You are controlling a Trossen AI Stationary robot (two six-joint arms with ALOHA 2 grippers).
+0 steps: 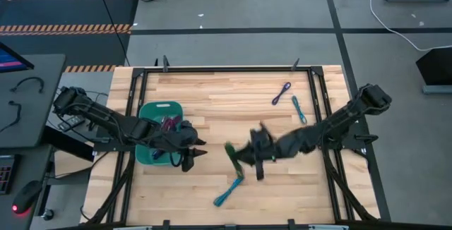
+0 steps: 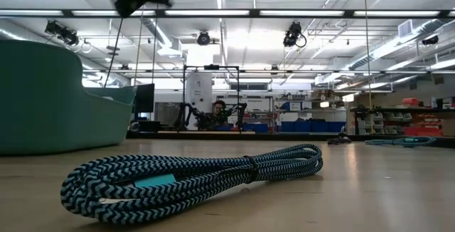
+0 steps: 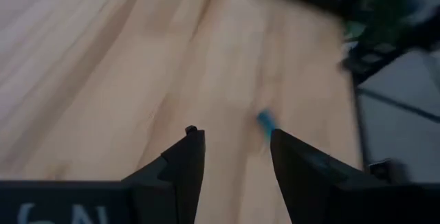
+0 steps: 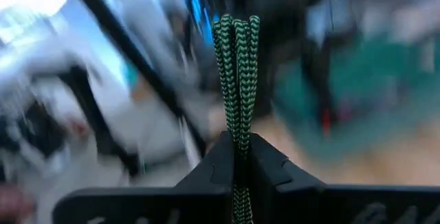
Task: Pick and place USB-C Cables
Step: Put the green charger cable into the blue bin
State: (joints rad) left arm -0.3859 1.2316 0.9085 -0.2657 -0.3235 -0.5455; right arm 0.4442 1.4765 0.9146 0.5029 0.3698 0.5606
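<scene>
My right gripper point(image 1: 239, 158) point(image 4: 239, 145) is over the middle of the table, shut on a green-and-black braided cable bundle point(image 1: 231, 152) point(image 4: 237, 59). My left gripper point(image 1: 197, 154) point(image 3: 237, 138) hangs open and empty beside the teal tray point(image 1: 152, 110) point(image 2: 57, 97), which holds magenta and other cables point(image 1: 168, 123). A teal-and-black bundle point(image 1: 227, 192) point(image 2: 192, 178) lies flat near the table's near edge. A purple bundle point(image 1: 281, 93) and a teal bundle point(image 1: 299, 110) lie toward the far right. My right gripper pinches the green-and-black bundle between its two fingers point(image 4: 265, 162), several strands together. The bundle sticks out to both sides of the fingertips. The fingers come roughly level from the table's right, across the bundle. The bundle appears lifted clear of the table.
Black frame rails point(image 1: 134, 103) run along the table's left, right and far sides. Bare wood point(image 1: 226, 103) lies between the tray and the far-right cables. In the low view a person point(image 2: 219, 111) sits far back in the room.
</scene>
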